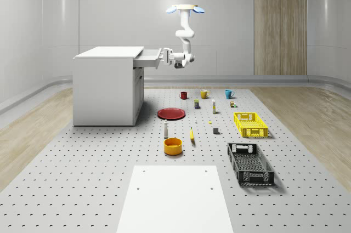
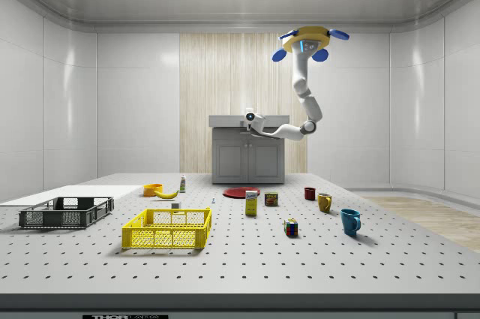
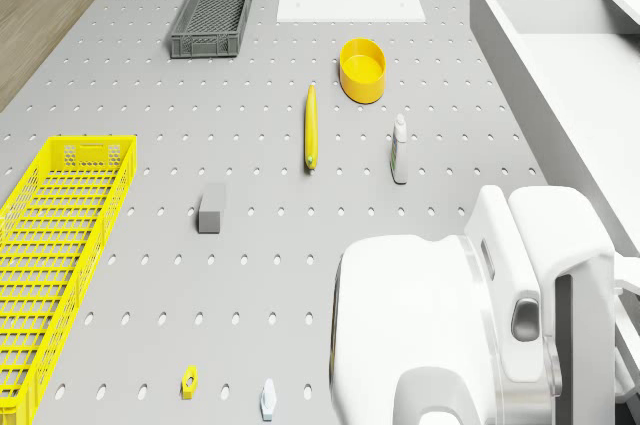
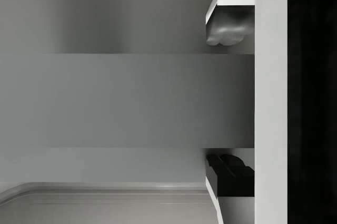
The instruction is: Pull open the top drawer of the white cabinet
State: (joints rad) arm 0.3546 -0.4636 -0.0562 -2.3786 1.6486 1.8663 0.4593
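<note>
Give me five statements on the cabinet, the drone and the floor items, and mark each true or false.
1. The top drawer of the white cabinet stands partly pulled out. True.
2. The drone rests on the cabinet top. False: it hovers in the air beside the cabinet, in front of the drawer.
3. The gripper is at the drawer's front. True.
4. The banana lies inside the yellow crate. False: it lies on the floor, near the orange bowl.
5. The red plate sits on the cabinet. False: it lies on the floor.
</note>
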